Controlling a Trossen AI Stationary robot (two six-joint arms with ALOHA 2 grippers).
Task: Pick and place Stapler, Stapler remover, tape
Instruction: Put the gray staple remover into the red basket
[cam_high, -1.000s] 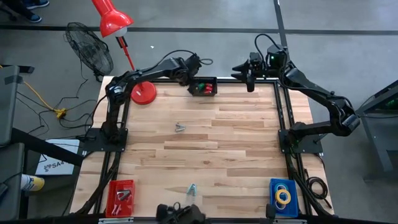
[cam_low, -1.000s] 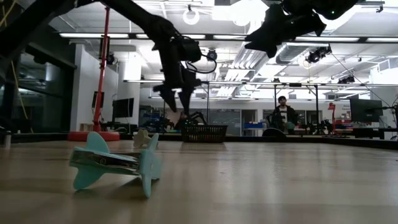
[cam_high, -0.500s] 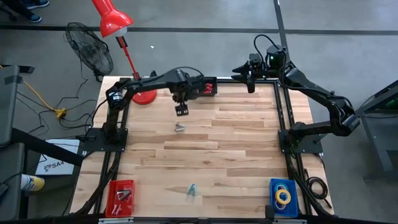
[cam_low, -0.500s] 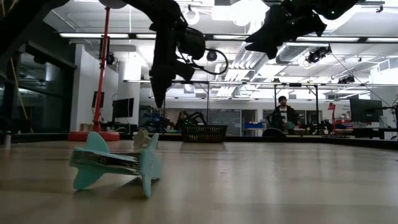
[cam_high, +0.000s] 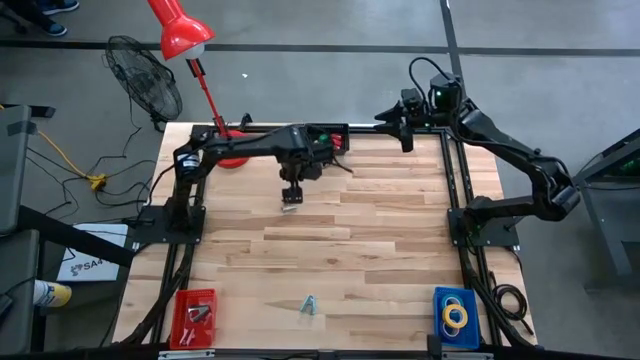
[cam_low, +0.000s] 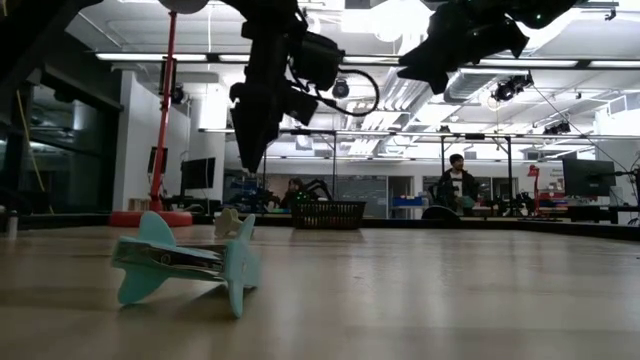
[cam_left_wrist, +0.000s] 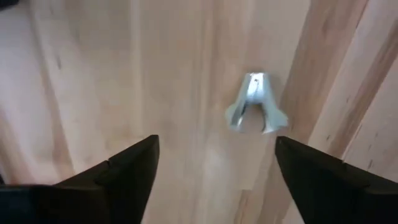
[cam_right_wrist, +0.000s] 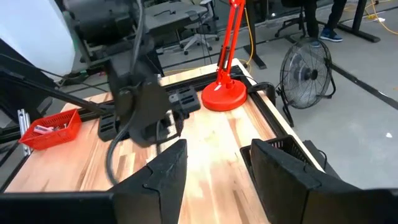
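A silver staple remover (cam_left_wrist: 254, 104) lies on the wooden table near its middle (cam_high: 288, 208). My left gripper (cam_left_wrist: 216, 140) hangs open just above it, fingers pointing down (cam_high: 290, 194), and touches nothing. A teal staple remover (cam_high: 308, 305) rests on the table by the near edge (cam_low: 185, 262). Yellow and blue tape rolls (cam_high: 456, 314) lie in a blue bin (cam_high: 440, 300) at the near right corner. A black basket (cam_high: 338, 133) at the far edge holds red things, partly hidden by the left arm. My right gripper (cam_right_wrist: 214, 152) waits open, raised over the far right corner (cam_high: 405, 130).
A red bin (cam_high: 182, 300) with more staple removers sits at the near left corner. A red desk lamp (cam_high: 232, 150) stands at the far left. Black frame rails run along the table's sides. Bare wood lies between the middle and the near edge.
My left gripper has swung away from the black basket at the far edge, toward the table's middle. It has come over the silver staple remover, fingers pointing down. The staple remover has stayed where it was.
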